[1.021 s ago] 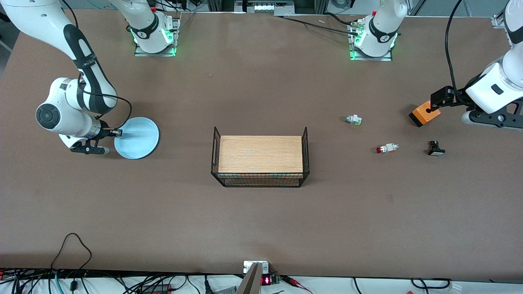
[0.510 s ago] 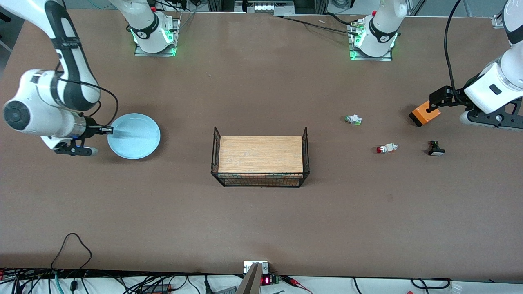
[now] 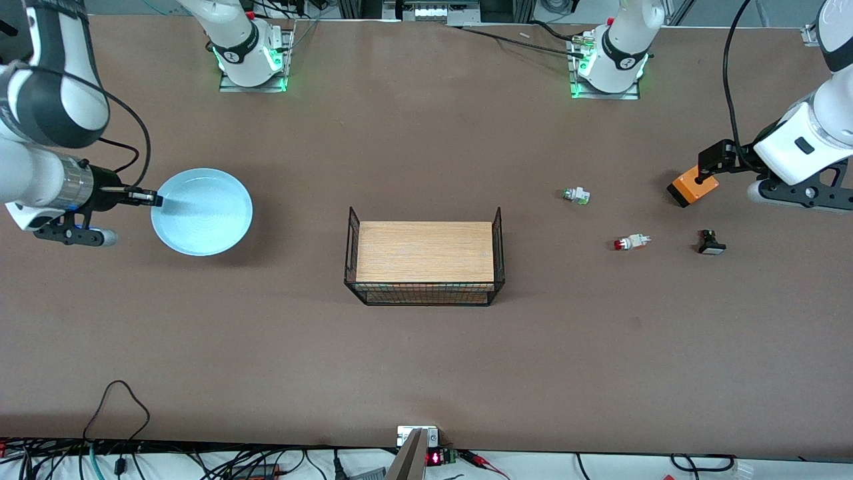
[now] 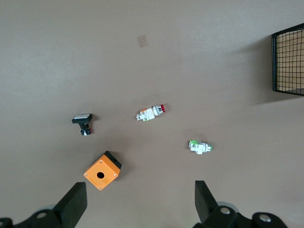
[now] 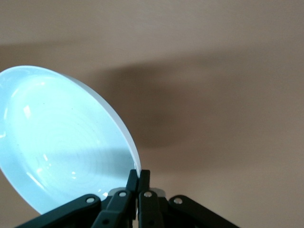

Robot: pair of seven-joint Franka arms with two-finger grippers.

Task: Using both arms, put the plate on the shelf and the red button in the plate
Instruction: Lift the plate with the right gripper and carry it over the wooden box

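My right gripper (image 3: 154,198) is shut on the rim of the pale blue plate (image 3: 203,212) and holds it up above the table at the right arm's end; in the right wrist view the plate (image 5: 57,142) fills one side with my fingers (image 5: 138,183) pinching its edge. The red button (image 3: 630,242) lies on its side on the table toward the left arm's end, and shows in the left wrist view (image 4: 152,112). My left gripper (image 4: 140,204) is open and empty, up over the table beside an orange box (image 3: 693,186).
A wire basket with a wooden board (image 3: 424,261) stands mid-table. A green-capped button (image 3: 576,195) and a black button with a white face (image 3: 711,243) lie near the red one. The orange box (image 4: 102,171) has a round hole. Cables run along the table edge nearest the front camera.
My right arm has lifted the plate off the table and drawn it toward the right arm's end. The left arm has barely moved.
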